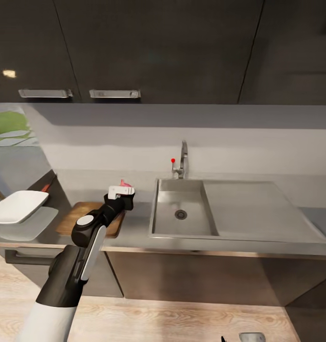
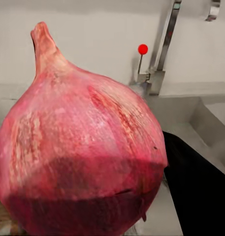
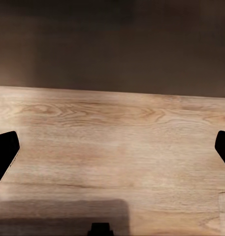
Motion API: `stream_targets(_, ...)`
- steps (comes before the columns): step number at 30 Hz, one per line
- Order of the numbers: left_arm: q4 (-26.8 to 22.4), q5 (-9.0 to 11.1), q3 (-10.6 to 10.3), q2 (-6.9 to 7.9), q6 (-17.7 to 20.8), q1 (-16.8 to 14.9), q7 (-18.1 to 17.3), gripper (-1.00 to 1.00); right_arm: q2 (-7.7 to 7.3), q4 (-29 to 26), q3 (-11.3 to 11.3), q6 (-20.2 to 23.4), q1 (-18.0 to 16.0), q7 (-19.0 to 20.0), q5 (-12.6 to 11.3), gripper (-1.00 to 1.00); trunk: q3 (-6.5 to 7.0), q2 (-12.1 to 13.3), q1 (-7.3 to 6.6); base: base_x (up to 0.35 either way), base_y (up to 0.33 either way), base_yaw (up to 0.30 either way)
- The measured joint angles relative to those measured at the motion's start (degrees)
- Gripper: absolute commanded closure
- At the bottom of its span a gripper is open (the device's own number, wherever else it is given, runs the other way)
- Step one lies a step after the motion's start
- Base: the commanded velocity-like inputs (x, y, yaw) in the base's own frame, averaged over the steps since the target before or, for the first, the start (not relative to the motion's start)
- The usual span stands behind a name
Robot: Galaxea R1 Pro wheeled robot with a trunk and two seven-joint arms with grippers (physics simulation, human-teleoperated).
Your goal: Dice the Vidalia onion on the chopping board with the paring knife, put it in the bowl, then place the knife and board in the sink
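The pinkish-red Vidalia onion (image 1: 125, 183) is held in my left gripper (image 1: 121, 190), which is shut on it above the far right corner of the brown chopping board (image 1: 70, 221), just left of the sink (image 1: 182, 223). In the left wrist view the onion (image 2: 82, 147) looms large, with a dark finger (image 2: 198, 191) beside it. The white bowl (image 1: 18, 205) sits left of the board on the grey countertop (image 1: 134, 228). A small red streak (image 1: 47, 187) behind the bowl may be the paring knife's handle. My right gripper (image 3: 112, 152) hangs open low over the wooden floor.
A chrome tap (image 1: 183, 161) with a red knob (image 1: 173, 160) stands behind the basin, and the flat drainboard (image 1: 258, 211) extends to the right. Dark wall cabinets (image 1: 158, 47) with bar handles hang above. Dark base cabinets stand below the counter edge.
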Motion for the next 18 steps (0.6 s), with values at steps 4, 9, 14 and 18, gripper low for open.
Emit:
stream_targets(4, 0.31, 0.00, -0.01, 0.00, 0.00, 0.02, 0.00, 1.00, 0.00, 0.00, 0.00, 0.00, 0.00, 0.00, 0.00, -1.00, 0.00, 0.00, 0.00, 0.000, 0.308, 0.000)
stream_targets(9, 0.36, 0.00, -0.01, 0.00, 0.00, 0.40, 0.00, 1.00, 0.01, 0.00, 0.00, 0.00, 0.00, 0.00, 0.00, -1.00, 0.00, 0.00, 0.00, 0.000, 0.308, 0.000)
stream_targets(14, 0.36, -0.07, 0.05, 0.00, -0.09, 1.35, 0.01, 1.00, 0.07, 0.00, 0.00, 0.06, 0.00, 0.00, 0.00, -1.00, 0.00, 0.00, 0.00, 0.000, 0.308, 0.000)
stream_targets(18, 0.36, -0.08, 0.07, 0.00, -0.10, 1.48, 0.01, 1.00, 0.08, 0.00, 0.00, 0.08, 0.00, 0.00, 0.00, -1.00, 0.00, 0.00, 0.00, 0.000, 0.308, 0.000)
